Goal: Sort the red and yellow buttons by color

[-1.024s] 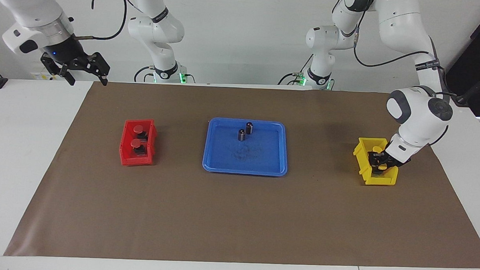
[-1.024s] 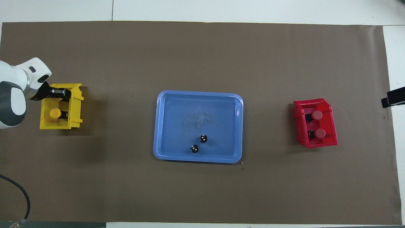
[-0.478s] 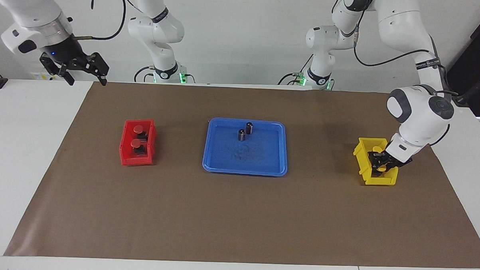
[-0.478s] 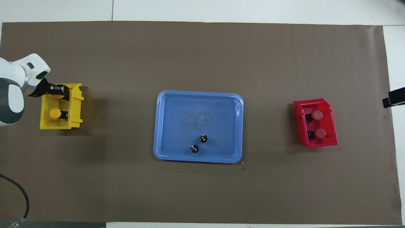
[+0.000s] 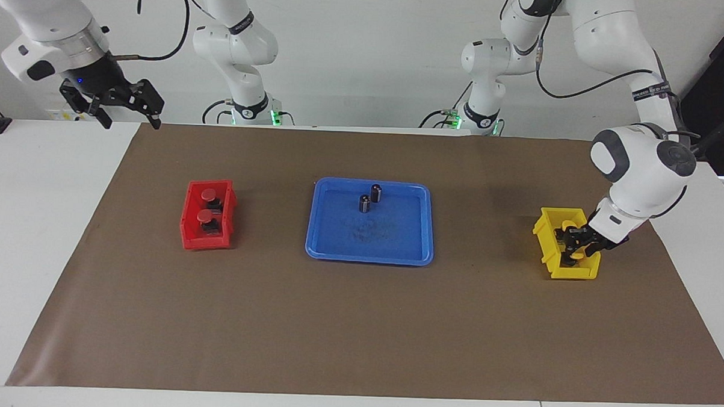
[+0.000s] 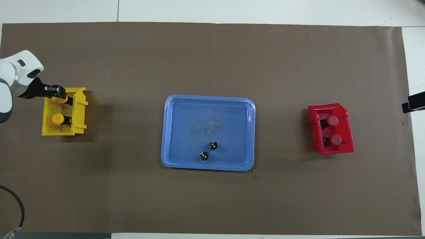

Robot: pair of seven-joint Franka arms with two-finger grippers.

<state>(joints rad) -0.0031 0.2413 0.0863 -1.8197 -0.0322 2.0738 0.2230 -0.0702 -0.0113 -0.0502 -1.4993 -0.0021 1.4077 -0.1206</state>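
Note:
Two red buttons [image 5: 209, 194] [image 5: 205, 214] lie in the red bin [image 5: 188, 221] toward the right arm's end; they also show in the overhead view [image 6: 332, 120] [image 6: 335, 139]. One yellow button [image 6: 58, 118] [image 5: 569, 224] lies in the yellow bin [image 6: 79, 113] [image 5: 570, 272]. A second yellow button [image 6: 65, 98] [image 5: 574, 254] lies in it farther from the robots, partly hidden by my left gripper [image 5: 577, 246] [image 6: 58, 93]. That gripper is open, low over the bin's end. My right gripper [image 5: 127, 108] is open, raised off the mat's corner, waiting.
A blue tray [image 5: 369, 252] [image 6: 206, 109] sits mid-table with two small dark cylinders [image 5: 376, 192] [image 5: 364, 203] standing in it on the side nearer the robots. A brown mat [image 6: 212, 199] covers the table.
My left gripper has lifted a little but still partly hides the second yellow button's cap. The right arm has barely moved.

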